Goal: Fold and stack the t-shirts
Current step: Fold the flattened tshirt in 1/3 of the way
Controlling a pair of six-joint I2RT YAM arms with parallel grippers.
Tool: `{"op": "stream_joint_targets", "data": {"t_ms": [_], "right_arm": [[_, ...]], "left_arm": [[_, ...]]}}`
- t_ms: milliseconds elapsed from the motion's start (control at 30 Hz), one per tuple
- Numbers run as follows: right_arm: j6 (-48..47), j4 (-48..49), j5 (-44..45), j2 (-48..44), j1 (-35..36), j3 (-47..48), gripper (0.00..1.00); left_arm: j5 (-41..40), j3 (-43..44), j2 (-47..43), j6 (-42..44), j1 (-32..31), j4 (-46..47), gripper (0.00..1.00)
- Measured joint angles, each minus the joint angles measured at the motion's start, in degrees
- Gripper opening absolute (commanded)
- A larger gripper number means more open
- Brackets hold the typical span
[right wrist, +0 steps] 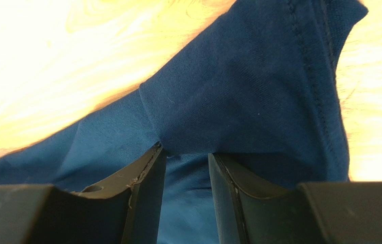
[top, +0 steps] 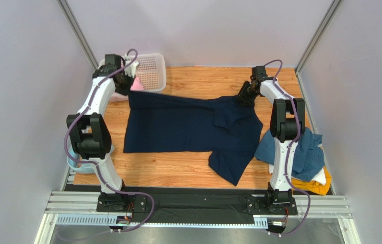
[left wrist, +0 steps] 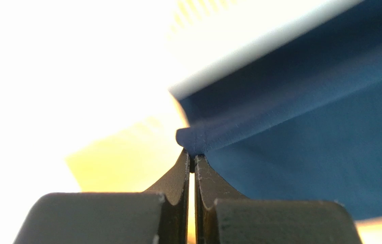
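- Navy t-shirt (top: 177, 127) lay spread across the middle of the wooden table (top: 172, 173), mostly flat. 1 sleeve trailed toward the lower centre of the top view, and the cloth was rumpled toward the upper right.
- Left gripper (left wrist: 193, 161) sat at the shirt's upper-left corner, just beside the white perforated basket (top: 152, 68). In the left wrist view its jaws were pressed together, pinching a small folded nub of navy cloth at the fingertips, and the shirt stretched away to the right of that frame.
- Right gripper (right wrist: 187, 152) was at the shirt's upper-right edge in the top view, where the cloth bunched up toward it. In the right wrist view its jaws stood partly apart, with a fold of navy fabric lying across the tips and a stitched hem at the upper right. I could not tell whether the fold was clamped or only resting there.
- Pink t-shirt (top: 137, 84) showed at the basket's near edge, upper left.
- 3 more tees were heaped at the right edge of the top view, behind the right arm: teal t-shirt (top: 311, 152) uppermost, then a sliver of white t-shirt (top: 321, 174) and mustard t-shirt (top: 316, 187) toward the lower right.
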Motion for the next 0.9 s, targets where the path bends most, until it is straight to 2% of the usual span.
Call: {"op": "stream_joint_targets", "data": {"t_ms": [100,233,367,667,867,900], "right_arm": [[0.0,0.0,-0.09,0.0,0.0,0.0,0.43],[0.0,0.22,-0.48,0.0,0.46,-0.04,0.43],[-0.04,0.28,-0.46,0.0,0.55,-0.07,0.43],[-0.09,0.33,-0.48,0.0,0.57,-0.11,0.43],[-0.37,0.96,-0.46,-0.33,0.57,-0.79,0.43],[-0.39,1.07,-0.46,-0.42,0.57,-0.9,0.43]], "left_arm": [[-1.57,12.07,3.72,1.36,0.61,-0.11,0.0],[-2.08,16.52,4.98,2.32,0.5,-0.66,0.0],[-2.23,11.3,5.03,3.1,0.7,-0.55,0.0],[-3.85,-11.98,3.89,6.01,1.01,2.27,0.0],[-4.35,-19.19,0.26,7.1,1.01,5.7,0.0],[-4.46,-19.78,-0.07,7.19,1.01,6.29,0.06]]}}
